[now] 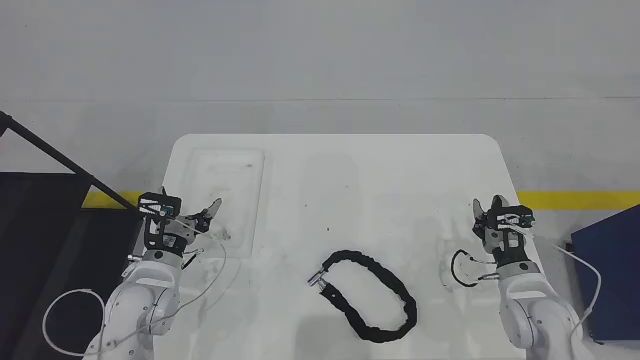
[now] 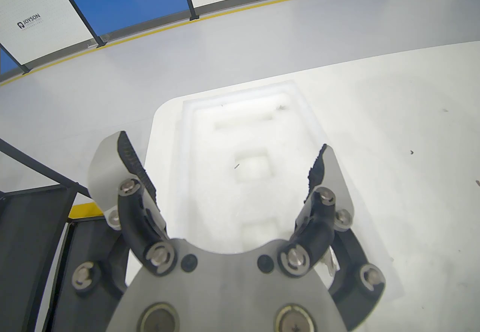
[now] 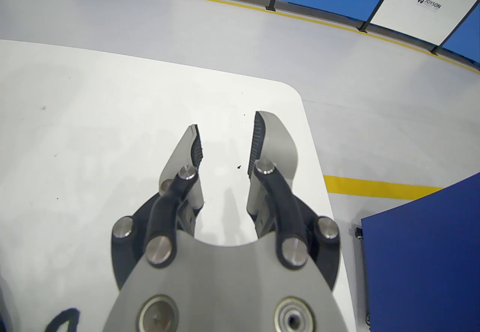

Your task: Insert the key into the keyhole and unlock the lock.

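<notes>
1. Step in hand: I judge the task to be at its start, with the key pickup not yet done.
2. Left gripper [image 1: 207, 213] [image 2: 224, 142]: fingers wide apart and empty, over the near end of the tray [image 1: 225, 160] [image 2: 300, 101].
3. Right gripper [image 1: 487, 203] [image 3: 226, 120]: fingers apart with a narrower gap, empty, near the right edge of the table [image 1: 420, 170].
4. Lock [image 1: 348, 254]: a black chain loop lying between the arms, well apart from both grippers. Its metal end [image 1: 317, 281] points toward the left arm.
5. Key: a small metal piece [image 2: 332, 263] shows in the tray, under the left gripper. I take it as probably the key but cannot confirm this.
6. Next move: I would grip the key by its head, blade free, then steady the metal end with the right gripper. I cannot tell which way the keyhole faces.
</notes>
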